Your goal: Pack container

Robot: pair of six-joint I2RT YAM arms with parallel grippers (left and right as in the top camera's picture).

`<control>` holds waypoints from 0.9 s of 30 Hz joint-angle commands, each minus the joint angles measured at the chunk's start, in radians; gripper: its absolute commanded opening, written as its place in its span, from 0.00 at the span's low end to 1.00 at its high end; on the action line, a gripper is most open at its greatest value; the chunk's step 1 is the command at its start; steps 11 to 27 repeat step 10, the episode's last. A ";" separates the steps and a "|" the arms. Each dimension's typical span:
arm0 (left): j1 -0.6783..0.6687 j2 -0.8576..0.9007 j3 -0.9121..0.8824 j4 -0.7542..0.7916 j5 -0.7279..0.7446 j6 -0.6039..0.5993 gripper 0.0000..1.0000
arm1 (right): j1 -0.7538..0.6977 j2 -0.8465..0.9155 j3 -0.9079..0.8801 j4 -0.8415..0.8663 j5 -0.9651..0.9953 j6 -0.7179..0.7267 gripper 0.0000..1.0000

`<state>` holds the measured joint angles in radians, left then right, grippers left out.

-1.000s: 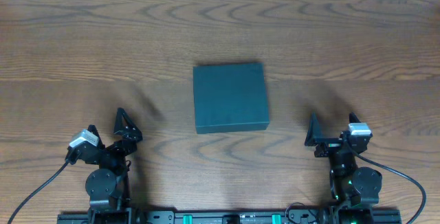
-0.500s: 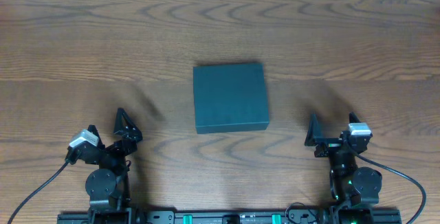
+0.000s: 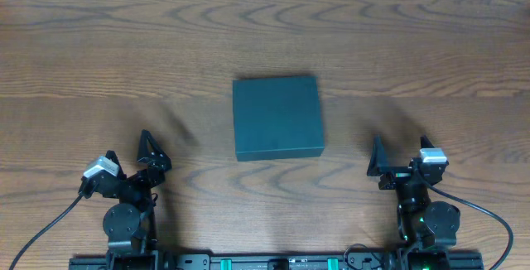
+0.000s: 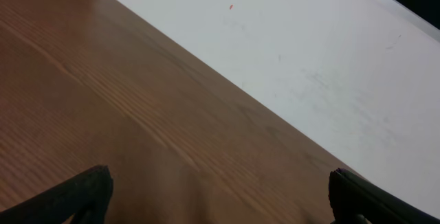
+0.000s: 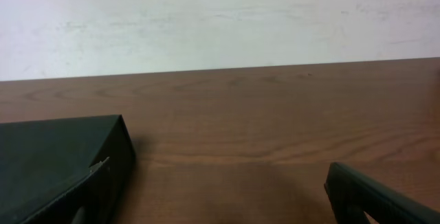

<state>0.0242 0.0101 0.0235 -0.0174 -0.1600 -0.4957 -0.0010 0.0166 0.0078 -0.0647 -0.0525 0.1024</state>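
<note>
Your left gripper [image 4: 216, 183] is spread wide: in its wrist view the two dark fingertips sit at the lower left and lower right corners, with bare wood between them. Your right gripper [image 5: 213, 183] is spread just as wide and holds nothing. One fingertip shows at the lower right of its wrist view, and the other is a dark shape low on the left, hard to tell from the box behind it.

From overhead, both arms sit near the bottom edge of the frame, left and right, well apart from the container [image 3: 277, 118]. It lies in the middle of the table [image 3: 99, 46], between the two arms and further up the frame.

The container's top face is flat and closed, so you cannot see what is inside. It looks nearly square, so no long axis stands out. Its edges run almost parallel to the frame edges, turned only slightly. You cannot tell which side carries the hinge.

The right wrist view catches one corner and a dark side wall at lower left. The left wrist view gives you only wood grain and a white surface [image 4: 309, 59] past the table edge.
</note>
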 commanded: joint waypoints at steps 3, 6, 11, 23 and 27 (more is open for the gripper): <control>-0.004 -0.005 -0.019 -0.038 -0.005 0.021 0.99 | -0.013 -0.009 -0.002 -0.003 -0.004 -0.006 0.99; -0.004 -0.005 -0.019 -0.038 -0.005 0.021 0.99 | -0.013 -0.009 -0.002 -0.003 -0.004 -0.006 0.99; -0.004 -0.005 -0.019 -0.038 -0.005 0.021 0.99 | -0.013 -0.009 -0.002 -0.003 -0.004 -0.006 0.99; -0.004 -0.005 -0.019 -0.038 -0.005 0.021 0.99 | -0.013 -0.009 -0.002 -0.003 -0.004 -0.006 0.99; -0.004 -0.005 -0.019 -0.038 -0.005 0.021 0.99 | -0.013 -0.009 -0.002 -0.003 -0.004 -0.006 0.99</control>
